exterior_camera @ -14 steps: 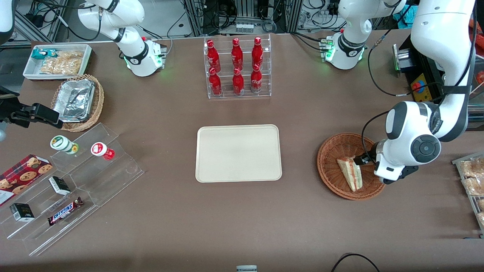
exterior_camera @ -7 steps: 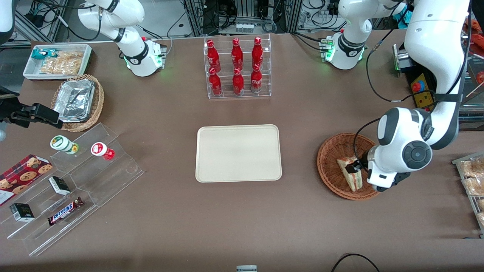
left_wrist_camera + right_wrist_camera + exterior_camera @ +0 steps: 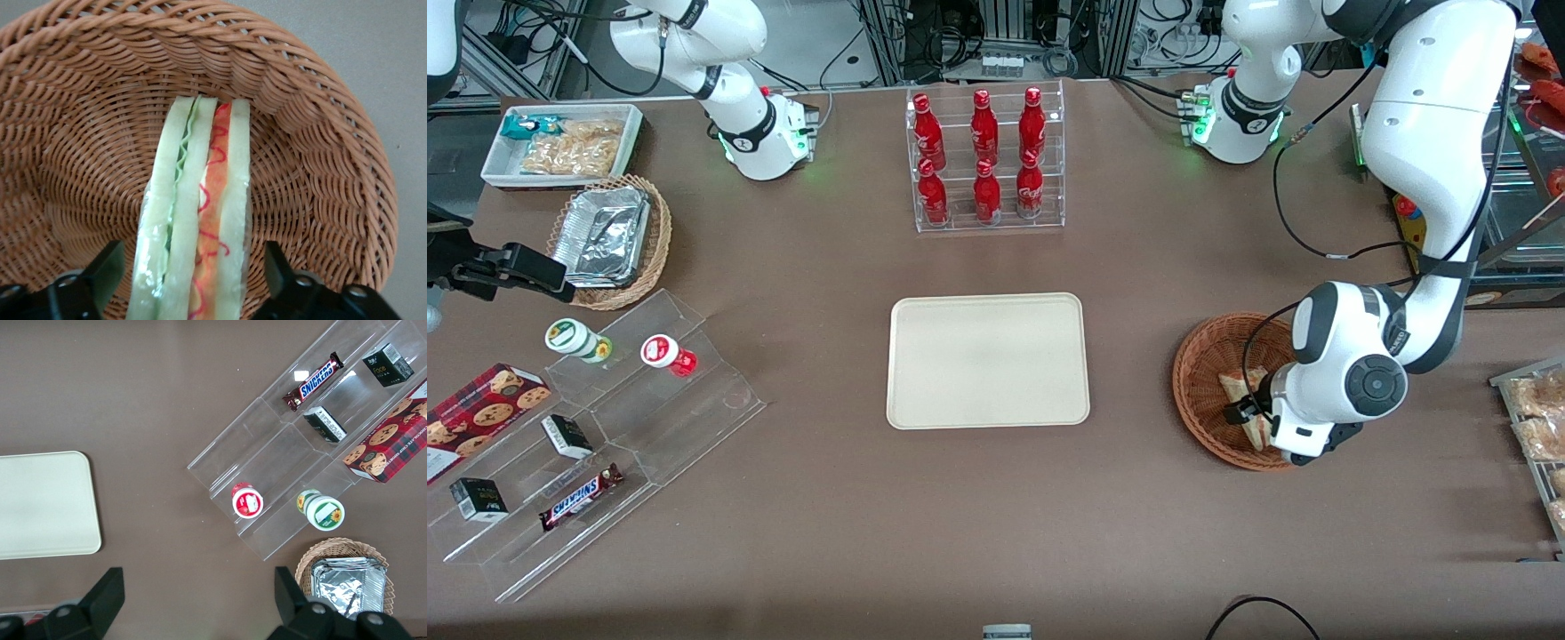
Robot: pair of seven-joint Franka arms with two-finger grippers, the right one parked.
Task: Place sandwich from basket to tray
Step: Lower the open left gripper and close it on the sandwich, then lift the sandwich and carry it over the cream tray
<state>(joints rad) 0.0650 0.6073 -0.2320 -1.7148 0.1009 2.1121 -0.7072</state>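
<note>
Now the hand (image 3: pixel 1247 414) is right down in the basket (image 3: pixel 1197 384), fingers (image 3: pixel 100 270) spread wide, one on each side of the sandwich (image 3: pixel 197 220) and not yet touching the bread! A second ago it hung at the basket's edge toward the working arm's end; half a second ago it was over the wedge; now it has dropped and straddles it. That reads as the last beat before the squeeze, so the pick looks close, though nothing is gripped yet. The sandwich stands on edge between the fingers, lying in the basket where it has been all along, layers facing up at the wrist camera.

Counting up: one sandwich, two baskets, one tray (image 3: pixel 989 360), the tray sitting bare and well apart from the hand, toward the parked arm's end of the worktop. Farther off from the hand, six red bottles (image 3: pixel 982 152) in a clear rack. The carry to the tray is all still to come.
</note>
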